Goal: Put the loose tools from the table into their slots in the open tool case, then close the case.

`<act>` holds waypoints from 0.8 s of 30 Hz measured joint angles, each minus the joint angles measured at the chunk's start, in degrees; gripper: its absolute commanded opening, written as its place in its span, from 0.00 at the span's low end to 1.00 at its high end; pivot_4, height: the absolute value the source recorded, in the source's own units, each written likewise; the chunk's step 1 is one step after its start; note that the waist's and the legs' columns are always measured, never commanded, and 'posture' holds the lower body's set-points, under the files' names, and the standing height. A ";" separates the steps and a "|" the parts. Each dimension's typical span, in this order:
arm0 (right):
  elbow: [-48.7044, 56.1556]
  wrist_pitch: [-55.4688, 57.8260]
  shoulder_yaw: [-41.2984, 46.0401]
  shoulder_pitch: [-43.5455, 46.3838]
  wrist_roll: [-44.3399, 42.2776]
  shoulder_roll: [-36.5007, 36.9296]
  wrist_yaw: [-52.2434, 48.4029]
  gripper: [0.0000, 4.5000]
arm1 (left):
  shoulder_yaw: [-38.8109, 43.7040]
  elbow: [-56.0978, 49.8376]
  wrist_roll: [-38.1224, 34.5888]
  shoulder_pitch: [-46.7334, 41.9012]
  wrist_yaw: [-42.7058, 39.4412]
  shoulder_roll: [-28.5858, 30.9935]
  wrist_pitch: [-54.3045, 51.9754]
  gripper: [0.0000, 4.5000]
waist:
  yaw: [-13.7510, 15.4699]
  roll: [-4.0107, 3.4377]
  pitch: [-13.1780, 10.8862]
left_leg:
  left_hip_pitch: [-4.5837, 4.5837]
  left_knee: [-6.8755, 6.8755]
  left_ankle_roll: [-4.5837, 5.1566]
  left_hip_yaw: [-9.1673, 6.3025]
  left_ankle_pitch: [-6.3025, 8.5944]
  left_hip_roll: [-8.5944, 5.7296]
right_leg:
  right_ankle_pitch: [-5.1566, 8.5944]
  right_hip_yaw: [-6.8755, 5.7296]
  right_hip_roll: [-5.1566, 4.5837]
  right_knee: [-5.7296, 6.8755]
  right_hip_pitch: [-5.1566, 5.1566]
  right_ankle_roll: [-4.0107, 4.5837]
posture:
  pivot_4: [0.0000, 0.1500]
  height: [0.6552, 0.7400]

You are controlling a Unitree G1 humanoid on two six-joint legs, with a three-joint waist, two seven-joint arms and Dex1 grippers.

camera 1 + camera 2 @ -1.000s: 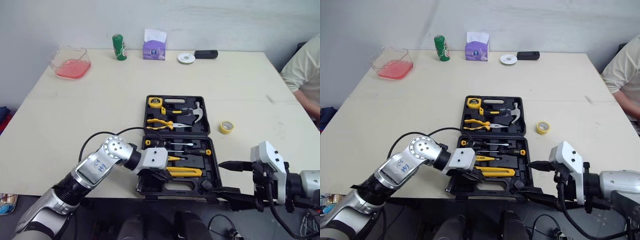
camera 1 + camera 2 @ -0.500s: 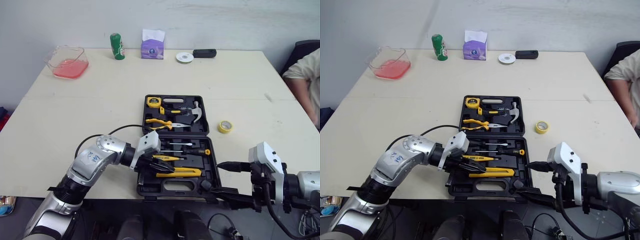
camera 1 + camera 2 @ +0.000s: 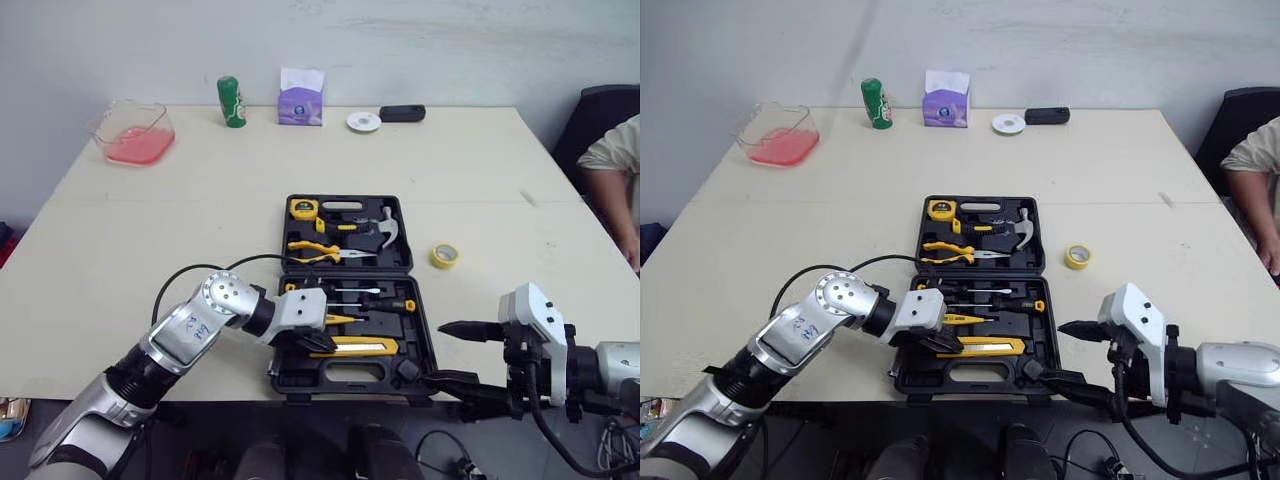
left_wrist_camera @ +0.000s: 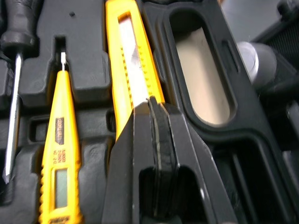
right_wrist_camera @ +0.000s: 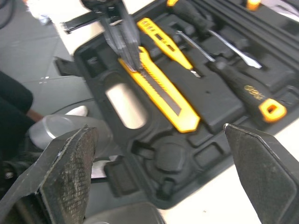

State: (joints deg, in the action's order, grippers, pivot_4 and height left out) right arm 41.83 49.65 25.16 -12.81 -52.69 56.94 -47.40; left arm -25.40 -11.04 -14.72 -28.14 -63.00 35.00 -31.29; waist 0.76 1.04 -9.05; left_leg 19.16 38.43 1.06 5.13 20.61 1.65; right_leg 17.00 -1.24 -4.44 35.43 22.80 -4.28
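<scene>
Black case (image 3: 346, 270) lies open at the near edge of the table (image 3: 150, 230), with the left gripper (image 3: 322, 345) on the knife (image 3: 360, 347).

I read the left fingers (image 4: 140, 154) as pressed together with no gap. Their tips touch the left end of the yellow knife, which lies flat in its slot in the case's near half, beside the yellow tester pen (image 4: 58, 154). Off the table edge, just right of the case, the right gripper (image 3: 452, 355) hangs with its jaws spread wide, holding nothing. One loose item is on the table: a yellow tape roll (image 3: 444, 255), just right of the case's far half and apart from it (whether it has a slot I cannot tell). The far half holds the tape measure (image 3: 303, 208), pliers (image 3: 320, 250) and hammer (image 3: 385, 225). The screwdrivers (image 3: 385, 305) sit on the far side of the knife. The case is not yet closed.
</scene>
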 measured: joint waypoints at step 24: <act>-36.94 -15.63 14.37 0.19 20.20 5.13 -11.94 1.00 | 43.80 8.56 -14.70 18.48 1.84 17.09 -0.96 0.98 | -1.01 -0.16 -0.55 | 0.81 -0.21 -0.37 0.02 -0.38 -0.11 | -0.07 -0.06 -0.15 0.13 1.14 -0.04 | 1.00 1.00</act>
State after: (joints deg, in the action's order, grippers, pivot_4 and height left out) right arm 4.89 34.02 39.53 -12.63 -32.49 62.07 -59.34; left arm 18.40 -2.48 -29.42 -9.66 -61.17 52.09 -32.25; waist -0.25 0.89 -9.60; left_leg 19.98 38.22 0.69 5.15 20.23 1.55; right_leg 16.93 -1.30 -4.59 35.56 23.94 -4.32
